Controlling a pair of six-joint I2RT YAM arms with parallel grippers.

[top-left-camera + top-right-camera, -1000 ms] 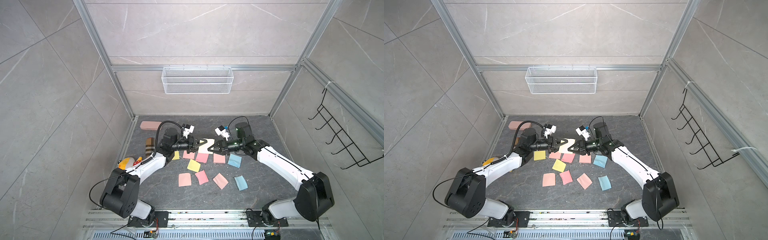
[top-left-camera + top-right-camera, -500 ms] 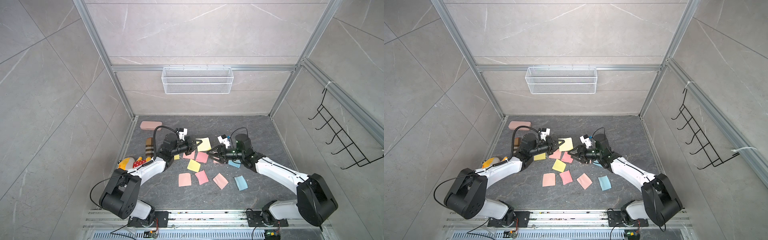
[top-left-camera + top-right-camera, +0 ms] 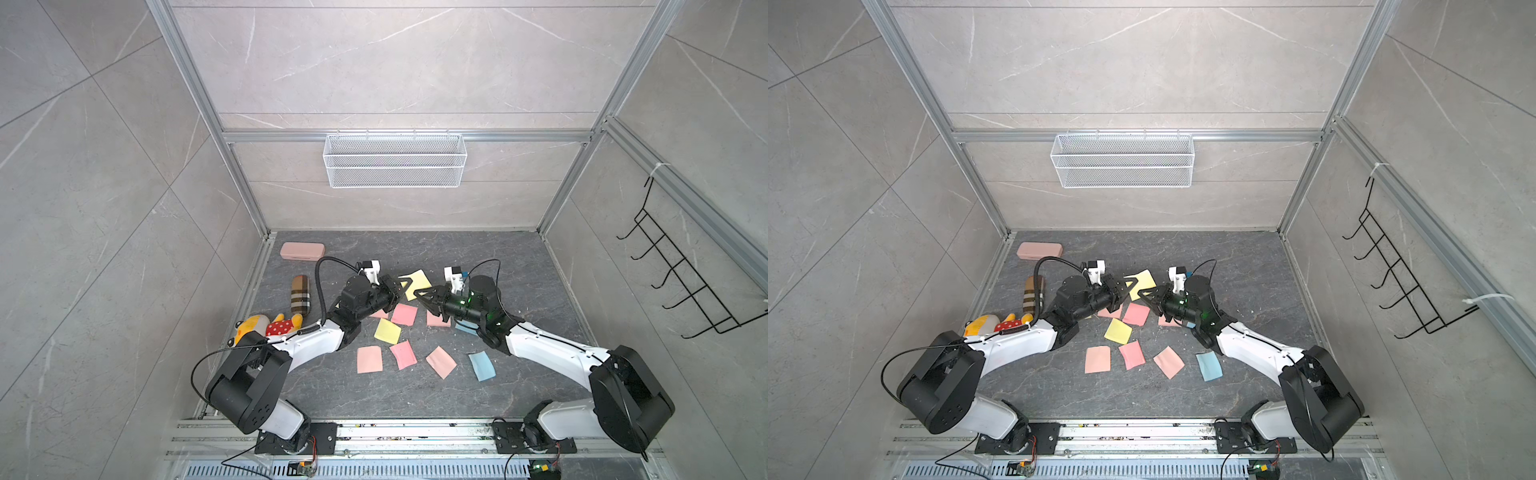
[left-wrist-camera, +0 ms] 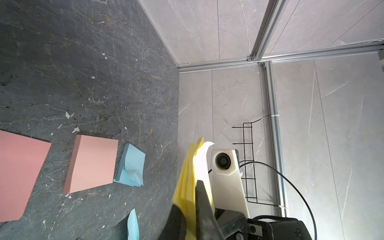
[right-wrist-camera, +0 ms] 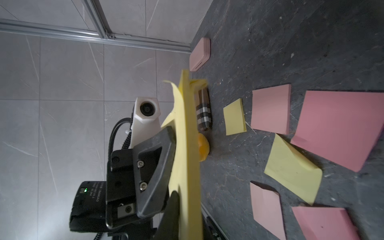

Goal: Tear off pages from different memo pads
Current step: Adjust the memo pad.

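the left gripper (image 3: 402, 287) and the right gripper (image 3: 419, 296) meet nose to nose above the middle of the dark table (image 3: 478, 249). both have hold of the same yellow pad (image 3: 417, 277), which is lifted off the surface and stands on edge between them; both top views show it (image 3: 1142, 278).

in the left wrist view the left gripper's two dark fingers (image 4: 202, 207) are squeezed onto the pad's thickness, jaws almost together with only the block between them. a pale top sheet (image 4: 202, 158) curls away from the block on the side facing the right arm.

in the right wrist view the right gripper's jaws are closed down on the near edge of the pad (image 5: 187, 145). whether they pinch the whole block or only a sheet or two cannot be made out. the left gripper's triangular finger (image 5: 155, 166) lies flat against the pad's face.

down on the table lie a pink pad (image 4: 91, 164) with a blue pad (image 4: 131, 166) just beside it, its upper sheet crumpled, and a second yellow pad (image 5: 234, 117). loose sheets are scattered nearer the arm bases: a yellow page (image 3: 387, 331), pink pages (image 3: 369, 359) and a blue page (image 3: 481, 365).
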